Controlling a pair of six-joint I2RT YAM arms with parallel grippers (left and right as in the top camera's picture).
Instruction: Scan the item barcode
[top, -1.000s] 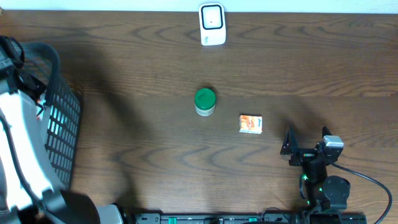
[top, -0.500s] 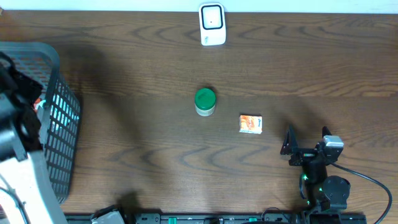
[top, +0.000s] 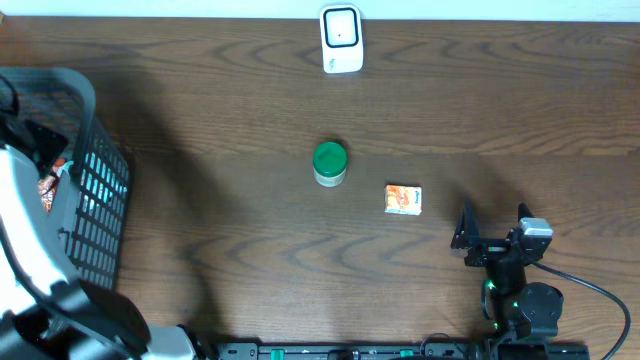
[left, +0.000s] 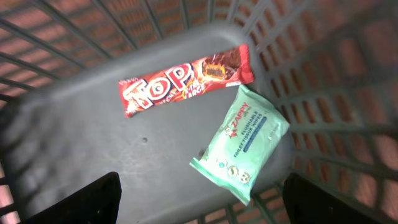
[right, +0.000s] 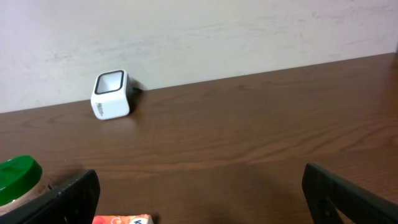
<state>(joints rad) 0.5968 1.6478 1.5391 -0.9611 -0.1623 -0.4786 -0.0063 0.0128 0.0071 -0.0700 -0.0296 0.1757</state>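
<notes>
My left gripper (left: 205, 208) hangs open inside the dark mesh basket (left: 74, 143), holding nothing. Below it on the basket floor lie a red TOP chocolate bar (left: 186, 81) and a green wipes pack (left: 242, 143). In the overhead view the left arm covers the basket (top: 95, 190) at the table's left edge. The white barcode scanner (top: 340, 40) stands at the far edge, also in the right wrist view as the scanner (right: 111, 93). My right gripper (top: 493, 224) rests open and empty at the front right.
A green-lidded jar (top: 330, 163) stands mid-table, with a small orange box (top: 404, 198) to its right. Both show at the lower left of the right wrist view: the jar (right: 18, 177) and the box (right: 121, 219). A pale wall backs the table.
The left arm has shifted about over the basket. The jar, the orange box, the scanner and the right arm have not moved.
</notes>
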